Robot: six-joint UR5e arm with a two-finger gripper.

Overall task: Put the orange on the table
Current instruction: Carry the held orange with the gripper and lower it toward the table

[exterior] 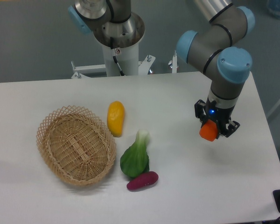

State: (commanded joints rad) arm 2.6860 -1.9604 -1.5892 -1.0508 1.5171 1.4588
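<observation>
Orange [208, 131] is located at the right side of the scene, pinched between the fingers of the gripper [213, 130] and carried above the table [186, 93]; whether its underside touches the surface cannot be told from this view, though it appears to be clear of it. Taking the scene from the left: a woven basket [75, 145] sits on the left part of the table, oval in outline, with its open side up and nothing visible inside. Just to the right of its upper rim lies a yellow fruit [115, 118], oblong, set roughly lengthwise from far to near, close to the basket but not seen touching it. Below and right of that lies a green vegetable [135, 156], its pale stalk end pointing away from the camera and its dark leaves toward the near edge; the leaves lie near the basket's right rim. A purple vegetable [142, 181] lies at the leaf end, touching or just overlapping it. The right half of the table holds only the arm's working end. The arm [224, 56] reaches in from the top right, grey with blue joint caps, wrist pointed straight down, a small blue light showing on the gripper body. The orange is well apart from all other items. The arm's pedestal [117, 42] stands behind the far table edge.
</observation>
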